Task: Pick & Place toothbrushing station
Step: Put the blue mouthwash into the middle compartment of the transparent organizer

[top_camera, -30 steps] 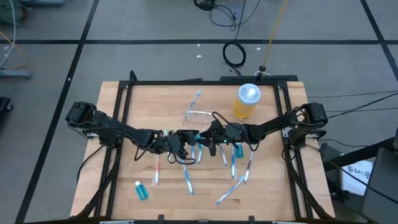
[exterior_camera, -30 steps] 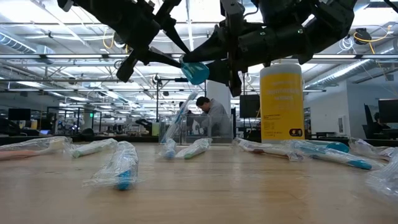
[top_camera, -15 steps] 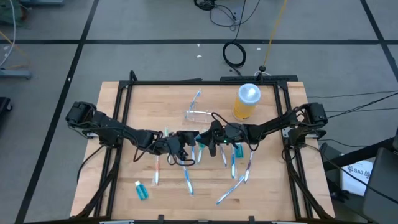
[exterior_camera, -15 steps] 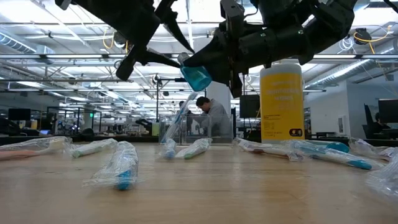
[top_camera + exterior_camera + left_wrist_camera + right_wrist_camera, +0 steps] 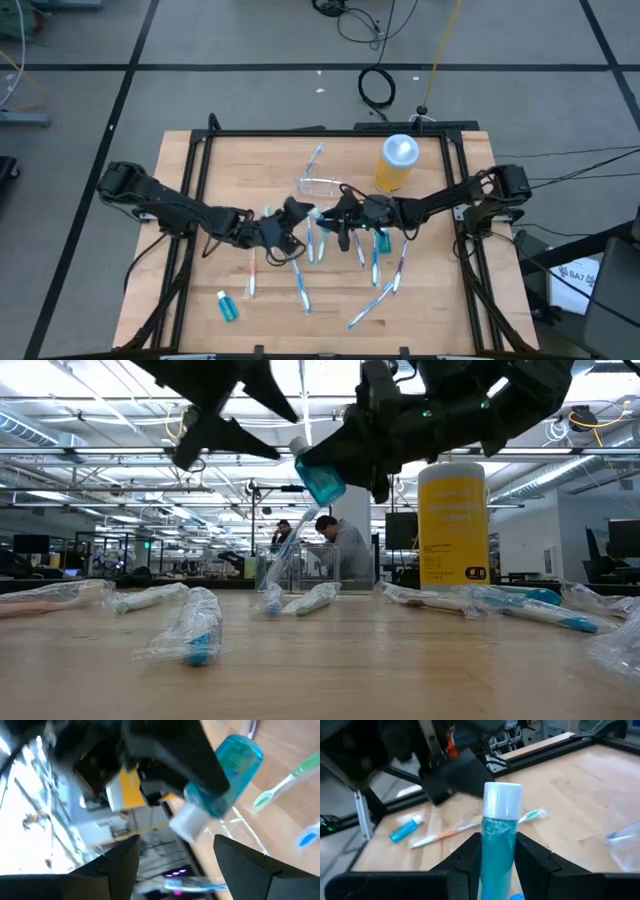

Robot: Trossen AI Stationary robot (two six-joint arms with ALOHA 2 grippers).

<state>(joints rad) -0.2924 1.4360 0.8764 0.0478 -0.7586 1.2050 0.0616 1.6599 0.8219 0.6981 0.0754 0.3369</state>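
In the high view the two dark arms are meeting over the middle of the wooden desk (image 5: 230, 160), and they are hiding most of what is between them. The right gripper (image 5: 497, 865) is clenching its fingers on a small blue plastic bottle with a white cap (image 5: 495, 832) and is holding it in the air above the desk. If the bottle is carrying writing, it is not showing. The left gripper (image 5: 180, 862) is hanging just beside this bottle with its fingers (image 5: 120, 865) released and spread, touching nothing.

The small colourless see-through plastic holder (image 5: 318, 185) is standing on the desk just beyond both sets of fingers, on their far side and apart from them. In the low view the holder (image 5: 300, 572) is sitting below the raised bottle, and its walls are hard to make out. A tall yellow jar with a white lid (image 5: 452, 525) is standing near the right fingers; its dark label print is not readable.
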